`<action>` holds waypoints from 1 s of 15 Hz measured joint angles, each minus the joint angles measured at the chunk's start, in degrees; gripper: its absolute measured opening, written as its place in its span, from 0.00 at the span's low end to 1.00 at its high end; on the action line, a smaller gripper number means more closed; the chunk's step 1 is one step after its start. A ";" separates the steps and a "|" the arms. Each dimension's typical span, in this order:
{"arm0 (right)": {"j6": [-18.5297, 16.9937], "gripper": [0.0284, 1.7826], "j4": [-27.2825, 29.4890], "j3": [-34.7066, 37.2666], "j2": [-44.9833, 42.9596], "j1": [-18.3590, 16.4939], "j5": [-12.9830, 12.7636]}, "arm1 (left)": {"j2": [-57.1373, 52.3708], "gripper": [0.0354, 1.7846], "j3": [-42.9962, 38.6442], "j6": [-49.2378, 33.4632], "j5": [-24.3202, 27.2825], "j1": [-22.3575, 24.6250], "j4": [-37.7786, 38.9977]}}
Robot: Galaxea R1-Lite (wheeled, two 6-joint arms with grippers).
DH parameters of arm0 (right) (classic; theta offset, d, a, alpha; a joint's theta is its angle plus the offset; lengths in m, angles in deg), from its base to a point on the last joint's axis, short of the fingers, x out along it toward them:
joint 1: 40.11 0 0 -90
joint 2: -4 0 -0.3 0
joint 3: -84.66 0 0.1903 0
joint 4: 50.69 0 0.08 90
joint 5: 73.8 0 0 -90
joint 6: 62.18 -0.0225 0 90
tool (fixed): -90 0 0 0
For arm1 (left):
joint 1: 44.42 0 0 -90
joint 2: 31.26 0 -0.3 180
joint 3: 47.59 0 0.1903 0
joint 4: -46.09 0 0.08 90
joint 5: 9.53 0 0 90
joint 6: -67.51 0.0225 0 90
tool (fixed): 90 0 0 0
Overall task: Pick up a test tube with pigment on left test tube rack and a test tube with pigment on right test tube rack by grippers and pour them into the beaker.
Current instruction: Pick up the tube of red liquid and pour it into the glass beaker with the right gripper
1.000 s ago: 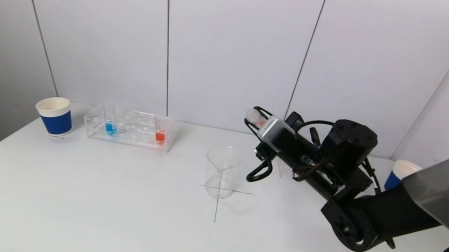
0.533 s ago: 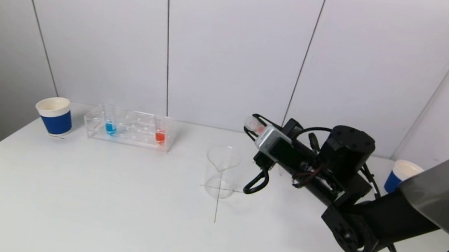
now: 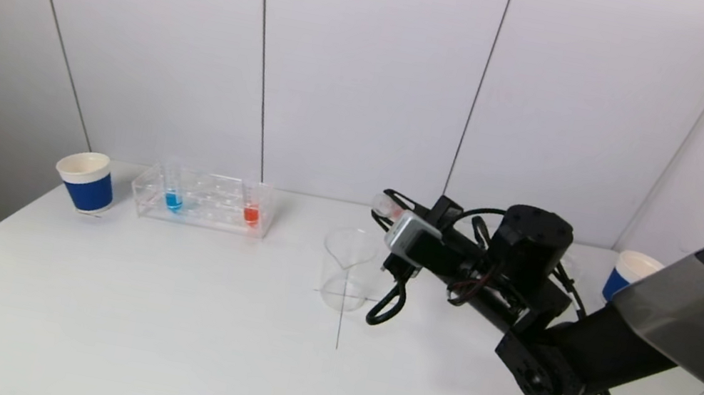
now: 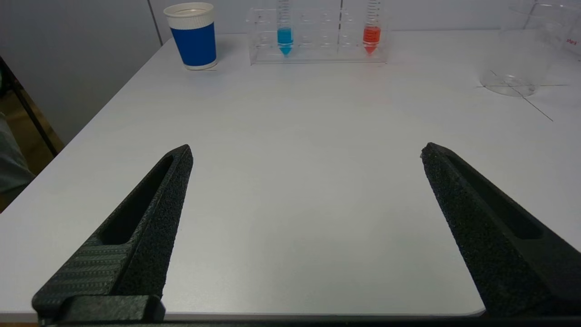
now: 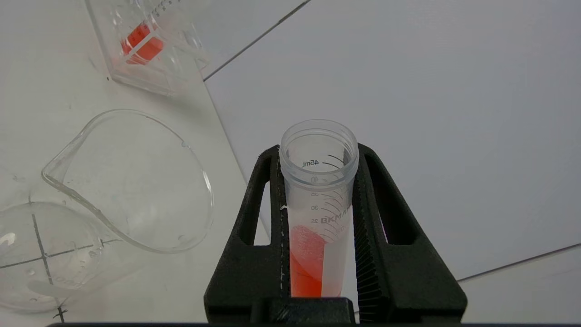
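1. My right gripper (image 5: 317, 190) is squeezed tight on a test tube (image 5: 317, 181). One black finger (image 5: 261, 218) presses each side of the tube.
2. The tube is clear with number marks on it. It has orange-red pigment (image 5: 306, 263) in its lower part, and its top is open with no cap.
3. From the head view, the right gripper (image 3: 391, 210) is up in the air, just to the right of the beaker (image 3: 347, 268) and a bit above its rim. The tube (image 3: 387, 205) is tipped over, with its open end toward the beaker.
4. The beaker is clear glass. It stands on a thin cross mark (image 3: 344, 305) near the middle of the white table (image 3: 153, 336). I see no colour in it.
5. My left gripper (image 4: 306, 152) is wide open and holds nothing. It is up in the air at the near edge of the table, well apart from everything.
6. On the left, by the back wall, is a clear test tube rack (image 3: 204, 199). It holds a tube with blue pigment (image 3: 173, 198) and a tube with orange-red pigment (image 3: 251, 212).
7. A blue paper cup (image 3: 85, 181) stands just left of that rack. Another blue paper cup (image 3: 627, 273) stands far right, partly behind my right arm.
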 joint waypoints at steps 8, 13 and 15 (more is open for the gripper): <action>3.78 0.24 0.44 -0.68 0.74 0.28 -1.43 | 0.00 0.99 0.00 -0.02 0.00 0.02 0.02; 6.51 0.24 0.48 -1.04 1.00 0.18 -1.40 | 0.00 0.99 0.00 -0.02 0.00 0.00 0.00; 7.03 0.24 0.48 -1.07 1.11 0.18 -1.35 | 0.00 0.99 0.00 -0.05 0.00 0.02 0.02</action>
